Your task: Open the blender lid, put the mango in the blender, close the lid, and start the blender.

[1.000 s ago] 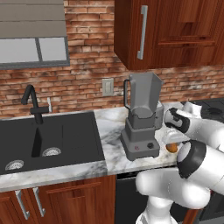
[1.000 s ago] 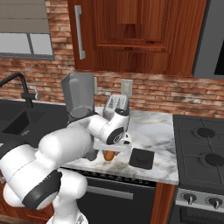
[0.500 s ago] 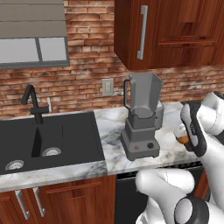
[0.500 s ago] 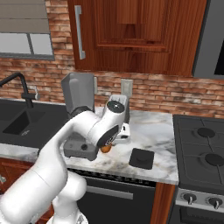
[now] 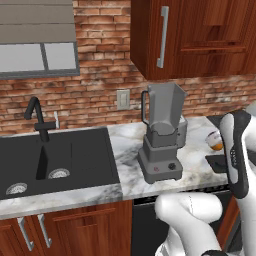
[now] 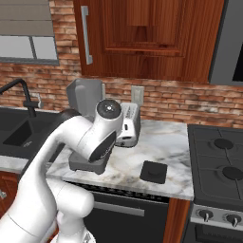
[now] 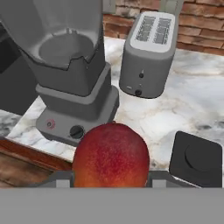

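Observation:
The grey blender stands on the marble counter, its jar open at the top. Its base shows a red button and a black knob. The dark square blender lid lies flat on the counter to the blender's right, also in the hand view as the lid. My gripper is shut on the orange-red mango, held above the counter in front of the blender's base. From the left base view the mango hangs right of the blender, level with the jar's bottom.
A silver toaster stands behind and right of the blender, near the brick wall. A black sink with a faucet lies to the left, a stove to the right. Wooden cabinets hang overhead.
The arm has lifted the mango off counter level and swung its upper links round. The blender and the lid have stayed put.

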